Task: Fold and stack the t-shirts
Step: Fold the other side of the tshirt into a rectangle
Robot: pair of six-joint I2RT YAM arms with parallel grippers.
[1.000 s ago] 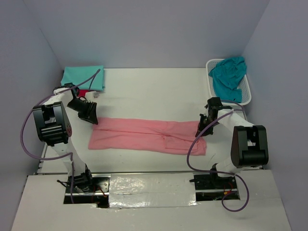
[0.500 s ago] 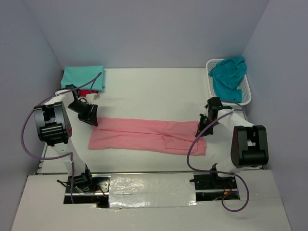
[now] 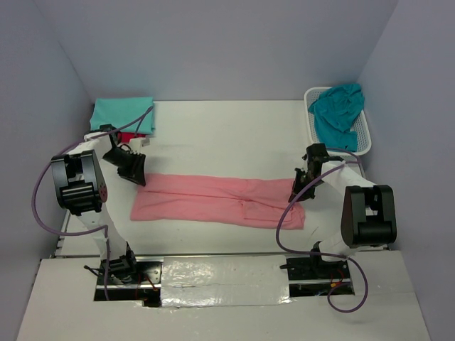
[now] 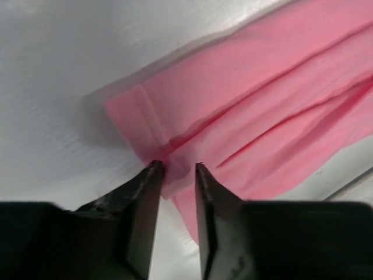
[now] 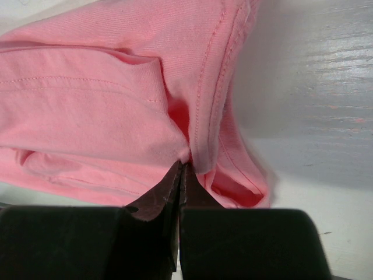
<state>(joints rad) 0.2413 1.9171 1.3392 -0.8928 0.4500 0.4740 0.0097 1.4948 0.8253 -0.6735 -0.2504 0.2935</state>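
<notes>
Pink shirt point(image 3: 213, 199) lay nearest the arms, folded into 1 long strip across the table point(image 3: 227, 135). 1 gripper sat at each end, likely so both ends could lift together for the next fold. Left gripper point(image 4: 175, 169) had its jaws part-way apart, straddling the left hem corner, cloth between the tips but not clamped. Right gripper point(image 5: 180, 166) was closed tight, pinching the bunched right hem. Far left corner: mint shirt point(image 3: 121, 112) folded flat on a red shirt point(image 3: 126, 136), only a sliver of red showing, probably the stack. Far right: teal shirt point(image 3: 338, 106) crumpled in 1 basket point(image 3: 366, 135), unfolded. Count: 4 shirts, 2 grippers, 1 basket.
</notes>
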